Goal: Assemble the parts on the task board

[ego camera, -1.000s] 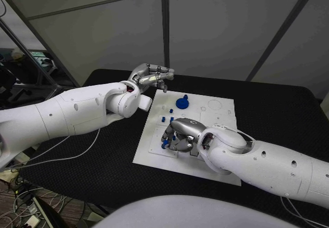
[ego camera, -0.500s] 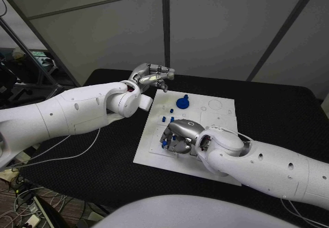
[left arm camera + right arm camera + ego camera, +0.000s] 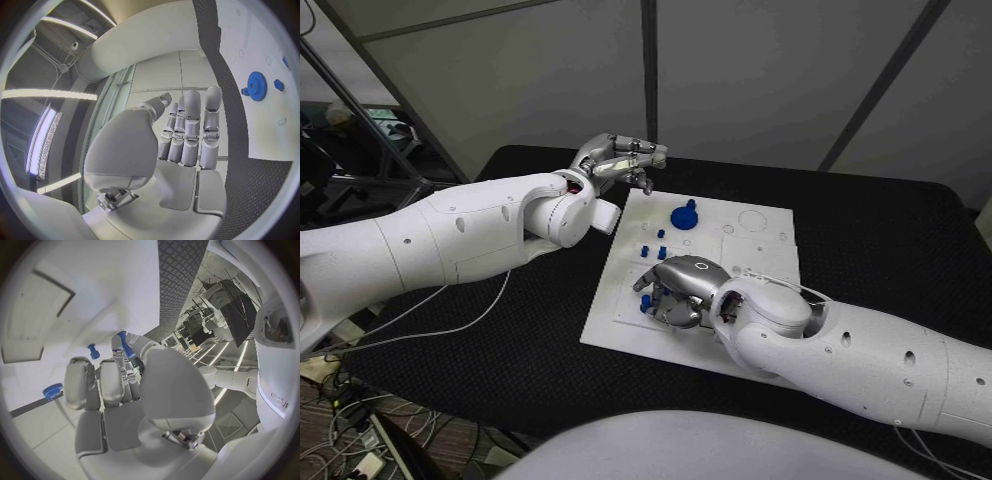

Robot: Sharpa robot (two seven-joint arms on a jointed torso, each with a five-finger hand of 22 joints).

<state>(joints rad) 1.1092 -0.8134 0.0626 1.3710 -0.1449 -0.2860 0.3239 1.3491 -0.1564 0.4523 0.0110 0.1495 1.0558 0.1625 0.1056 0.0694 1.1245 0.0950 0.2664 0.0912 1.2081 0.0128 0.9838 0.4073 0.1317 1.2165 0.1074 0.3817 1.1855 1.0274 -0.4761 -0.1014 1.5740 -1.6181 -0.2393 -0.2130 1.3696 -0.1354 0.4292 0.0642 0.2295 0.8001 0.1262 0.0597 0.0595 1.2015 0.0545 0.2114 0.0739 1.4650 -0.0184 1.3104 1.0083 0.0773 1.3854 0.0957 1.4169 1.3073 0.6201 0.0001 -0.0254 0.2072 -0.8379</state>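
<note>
Right robot hand [image 3: 678, 293] lets go of a blue peg [image 3: 124, 343] on the task board [image 3: 759, 240] | left robot hand [image 3: 620, 158] released, hovering | advice: keep pegs upright, seat gently.

Gear [image 3: 684, 215] on task board [image 3: 759, 248] far end; pegs [image 3: 656, 252] nearer.

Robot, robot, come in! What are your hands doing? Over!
Right hand down on task board, letting go of a small blue part. Left hand off board, holding nothing. Blue gear standing clear.
</note>
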